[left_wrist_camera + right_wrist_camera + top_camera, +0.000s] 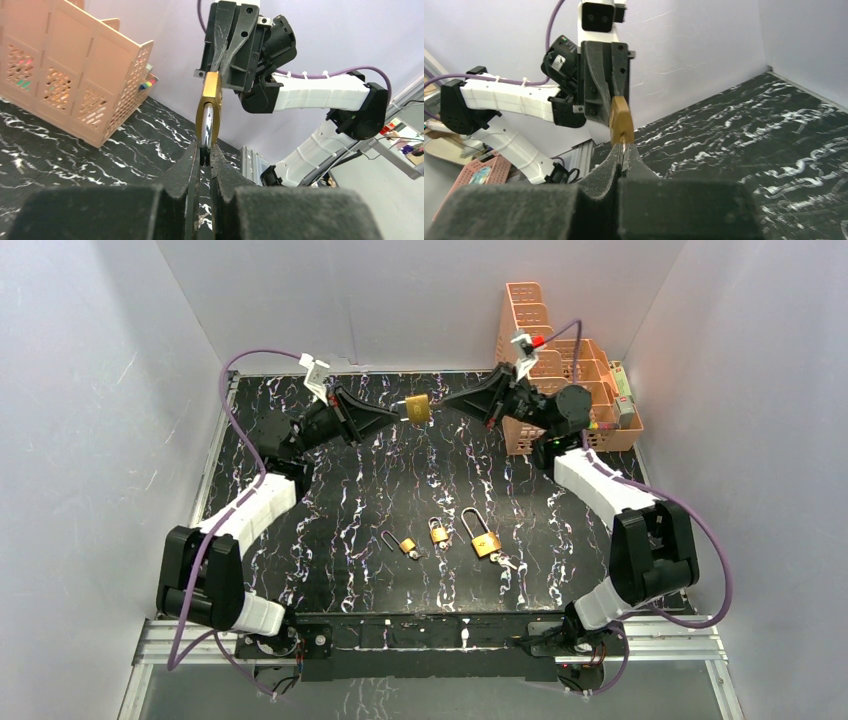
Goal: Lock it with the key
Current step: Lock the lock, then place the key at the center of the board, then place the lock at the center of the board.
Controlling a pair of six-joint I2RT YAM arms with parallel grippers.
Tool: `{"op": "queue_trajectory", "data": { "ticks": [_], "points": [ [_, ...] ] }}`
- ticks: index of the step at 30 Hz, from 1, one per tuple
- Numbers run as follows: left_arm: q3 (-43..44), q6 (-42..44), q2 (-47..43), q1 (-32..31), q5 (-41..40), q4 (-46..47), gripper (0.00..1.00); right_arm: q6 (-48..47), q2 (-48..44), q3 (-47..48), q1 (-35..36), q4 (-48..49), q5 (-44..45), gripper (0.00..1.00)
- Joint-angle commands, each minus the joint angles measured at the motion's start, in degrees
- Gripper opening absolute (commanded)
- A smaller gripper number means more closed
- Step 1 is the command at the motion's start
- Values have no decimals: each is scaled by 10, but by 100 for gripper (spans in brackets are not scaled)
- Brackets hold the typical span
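A brass padlock (pixel 417 408) hangs in the air at the back middle, held between both grippers. My left gripper (pixel 398 413) is shut on the padlock from the left; in the left wrist view its fingertips (pixel 205 147) pinch the lock's silver-and-brass edge (pixel 207 120). My right gripper (pixel 447 404) meets the lock from the right. In the right wrist view its fingers (pixel 623 148) are pressed nearly together on a thin silver key (pixel 623 145) that goes into the brass body (pixel 620 122). The key is mostly hidden.
Three more brass padlocks lie on the black marbled table near the front: a small one (pixel 408 546), a middle one (pixel 438 531) and a large one (pixel 482 538) with a key (pixel 506 562). An orange perforated organiser (pixel 560 390) stands at the back right.
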Motion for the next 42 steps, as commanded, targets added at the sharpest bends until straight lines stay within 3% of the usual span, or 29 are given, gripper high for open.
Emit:
{"op": "queue_trajectory", "data": {
  "ticks": [1,5,7,8,10,11,13,15,18,21,25,31,42],
  "points": [
    [0,-8,-51,66,0,53,0,56,-39,-28,-96,88,-3,0],
    [-30,-15,-89,124,23,31,0,96,-59,-68,-162,127,-8,0],
    [-33,32,-117,143,24,-66,0,68,-68,-75,-161,98,-2,0],
    [-22,97,-137,145,6,-184,0,38,-72,-75,-148,60,6,0],
    [28,283,-175,135,-118,-468,0,-77,-83,-64,-99,-63,59,0],
    [47,345,-187,127,-199,-561,0,-150,-89,-49,-59,-156,110,0],
    [73,412,-200,125,-365,-687,0,-283,-81,-12,34,-310,237,0],
    [91,441,-200,124,-462,-762,0,-340,-43,14,103,-342,321,0],
    [105,431,-173,124,-575,-828,0,-369,40,50,177,-334,419,0],
    [118,432,-111,124,-598,-878,0,-383,148,115,227,-323,464,0],
    [109,432,-53,123,-598,-879,0,-364,303,237,265,-314,451,0],
    [127,442,19,122,-585,-884,0,-262,456,361,270,-271,362,0],
    [185,464,120,123,-575,-916,0,-203,592,497,296,-290,346,0]
  ]
}}
